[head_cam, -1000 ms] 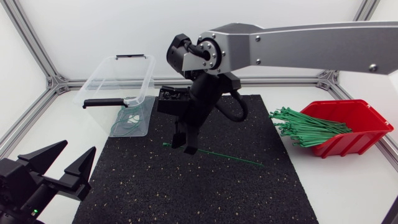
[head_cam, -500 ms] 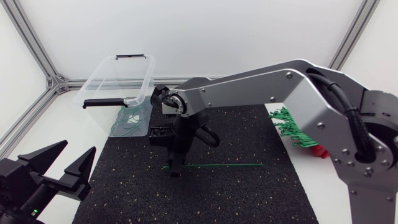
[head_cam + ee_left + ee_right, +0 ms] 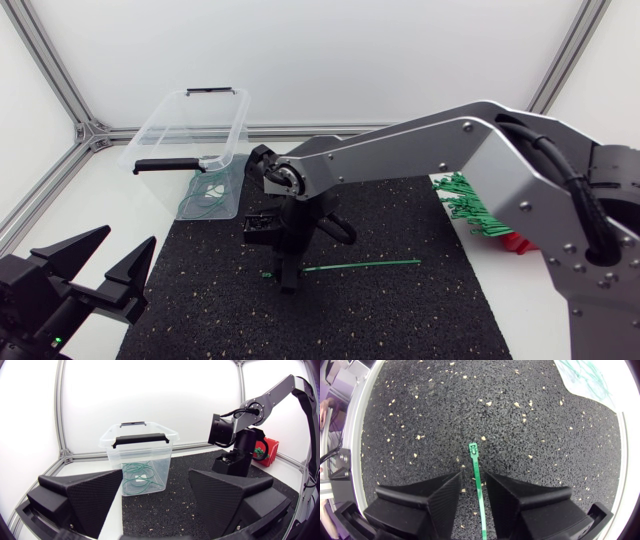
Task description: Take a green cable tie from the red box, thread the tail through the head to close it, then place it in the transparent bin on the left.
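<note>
A straight green cable tie [image 3: 365,265] lies flat on the black mat; in the right wrist view the cable tie [image 3: 473,450] runs between my fingers with its head just ahead of them. My right gripper [image 3: 288,276] points down at the mat over the tie's head end, its fingers slightly apart and open around the tie. The red box [image 3: 516,241] at the right is mostly hidden behind my right arm, with a bundle of green ties [image 3: 465,207] sticking out. The transparent bin [image 3: 170,120] stands at the back left with closed green ties [image 3: 205,195] inside. My left gripper [image 3: 112,268] rests open at the front left.
The black mat [image 3: 400,315] covers the middle of the table. Aluminium frame rails run along the table's back and left edges. The bin's black handle [image 3: 165,165] faces the mat.
My right arm has come down to the mat with the tie. Its fingers have parted and the tie now lies flat on the mat. The left arm is unchanged.
</note>
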Controlling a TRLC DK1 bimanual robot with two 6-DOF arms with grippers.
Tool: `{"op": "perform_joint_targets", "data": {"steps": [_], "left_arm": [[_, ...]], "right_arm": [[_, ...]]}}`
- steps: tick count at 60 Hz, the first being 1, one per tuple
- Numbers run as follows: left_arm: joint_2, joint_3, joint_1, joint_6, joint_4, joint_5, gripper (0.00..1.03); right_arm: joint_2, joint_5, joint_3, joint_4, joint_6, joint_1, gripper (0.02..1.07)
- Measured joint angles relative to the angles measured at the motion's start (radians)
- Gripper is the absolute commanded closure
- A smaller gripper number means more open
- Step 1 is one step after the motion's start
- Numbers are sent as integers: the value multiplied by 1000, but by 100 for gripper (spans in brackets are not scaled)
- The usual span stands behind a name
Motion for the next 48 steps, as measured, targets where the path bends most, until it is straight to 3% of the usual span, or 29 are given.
{"op": "perform_joint_targets", "data": {"steps": [40,48], "left_arm": [[0,0,0,0,0,0,11],[0,0,0,0,0,0,11]], "right_arm": [[-3,28,-12,5,-105,-26,66],[-13,34,-31,25,-105,-23,81]]}}
